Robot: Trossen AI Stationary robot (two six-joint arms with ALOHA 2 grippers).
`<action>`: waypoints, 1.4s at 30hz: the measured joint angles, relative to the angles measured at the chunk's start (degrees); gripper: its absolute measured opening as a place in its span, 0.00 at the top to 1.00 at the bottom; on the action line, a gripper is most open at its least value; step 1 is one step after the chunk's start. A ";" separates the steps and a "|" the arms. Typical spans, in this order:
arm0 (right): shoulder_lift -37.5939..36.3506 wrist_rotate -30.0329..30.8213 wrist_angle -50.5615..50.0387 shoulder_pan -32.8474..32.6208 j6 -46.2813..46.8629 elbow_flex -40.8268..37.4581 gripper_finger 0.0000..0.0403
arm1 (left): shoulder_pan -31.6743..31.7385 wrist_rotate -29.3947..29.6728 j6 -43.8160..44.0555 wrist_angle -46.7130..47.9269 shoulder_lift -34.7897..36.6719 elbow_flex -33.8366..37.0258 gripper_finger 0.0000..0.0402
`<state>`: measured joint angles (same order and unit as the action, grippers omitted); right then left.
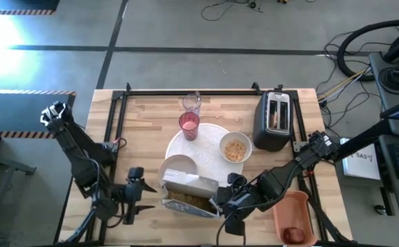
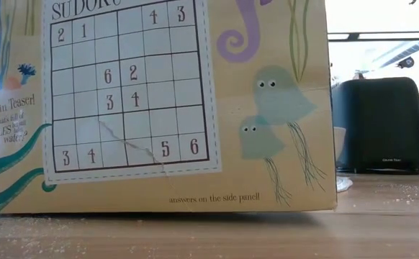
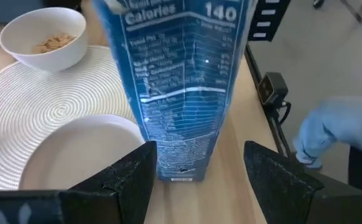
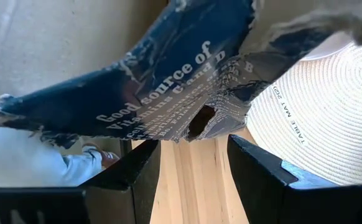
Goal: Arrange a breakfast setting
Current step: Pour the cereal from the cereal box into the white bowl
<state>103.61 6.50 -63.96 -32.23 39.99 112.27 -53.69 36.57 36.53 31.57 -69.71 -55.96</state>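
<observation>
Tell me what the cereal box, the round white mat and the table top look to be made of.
Cereal box: printed cardboard, matte; its torn top flaps show ragged edges.
Round mat: looks woven, cord or fibre coiled in concentric rings, white; the exact fibre is unclear.
Table top: wood, pale planks joined in strips with visible grain, smooth finish.

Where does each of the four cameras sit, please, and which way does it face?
High: above the table, looking straight down; both dark arms show, with the left gripper and right gripper flanking the opened cardboard cereal box.
Low: at table-top height, looking level across; the box's sudoku back fills it, and no arm shows.
Left wrist: past its own fingers at the box's blue side.
Right wrist: past its own fingers at the box's torn flap.
Shared: high and low both show the black two-slot toaster.
</observation>
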 joint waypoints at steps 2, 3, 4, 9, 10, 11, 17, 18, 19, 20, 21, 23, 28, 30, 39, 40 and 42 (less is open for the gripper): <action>0.00 0.00 0.02 0.00 0.02 0.00 0.56 | 0.00 0.78 -0.06 0.25 -0.48 0.02 0.44; 0.00 0.00 0.01 0.00 0.00 0.00 0.56 | 0.00 1.79 -0.07 0.73 -0.55 0.02 0.44; 0.00 0.00 0.02 0.00 0.00 0.00 0.56 | 0.00 2.79 -0.06 1.34 -0.55 0.02 0.44; 0.00 0.00 0.02 0.00 0.00 0.00 0.56 | 0.07 4.48 1.59 1.27 -0.63 0.20 0.41; 0.00 0.00 0.02 0.00 0.02 0.00 0.56 | 0.05 4.67 2.25 1.16 -0.67 0.22 0.40; 0.00 0.00 0.02 0.00 0.00 0.00 0.56 | 0.05 5.08 2.86 1.23 -0.87 0.32 0.39; 0.00 0.00 0.02 0.00 0.00 0.00 0.56 | 0.02 6.26 6.69 1.51 -3.64 1.25 0.26; 0.00 0.00 0.02 0.00 0.00 0.00 0.56 | -0.09 6.32 6.84 1.49 -4.18 1.27 0.24; 0.00 0.00 0.04 0.00 0.00 0.00 0.56 | -0.29 6.36 6.73 1.49 -4.55 1.27 0.22; 0.00 0.00 0.02 0.00 0.02 0.00 0.56 | -0.41 6.36 6.17 1.45 -4.82 1.29 0.20; 0.00 0.00 0.03 0.00 0.00 0.00 0.56 | -0.57 6.40 5.45 1.26 -4.97 1.29 0.18; 0.00 0.00 0.02 0.00 0.00 0.00 0.56 | -0.70 6.44 4.39 0.45 -5.24 1.29 0.15; 0.00 0.03 0.04 0.00 0.00 0.00 0.56 | -0.86 6.45 1.62 -1.13 -5.91 1.31 0.07; 0.00 0.02 0.03 0.00 0.00 0.00 0.56 | -0.98 6.50 -0.99 -2.56 -6.03 1.31 0.04; 0.00 0.00 0.03 0.00 -0.02 0.00 0.56 | -1.01 5.95 -8.40 -4.90 -7.82 1.33 0.02; 0.00 0.01 0.04 0.00 -0.02 0.00 0.56 | -1.01 5.95 -8.35 -4.90 -7.84 1.33 0.02; 0.00 0.01 0.04 0.00 -0.02 0.00 0.56 | -0.98 5.98 -8.31 -4.92 -7.85 1.33 0.02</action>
<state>103.61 6.50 -63.92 -32.23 39.97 112.27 -54.68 42.56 28.22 26.65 -77.56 -54.63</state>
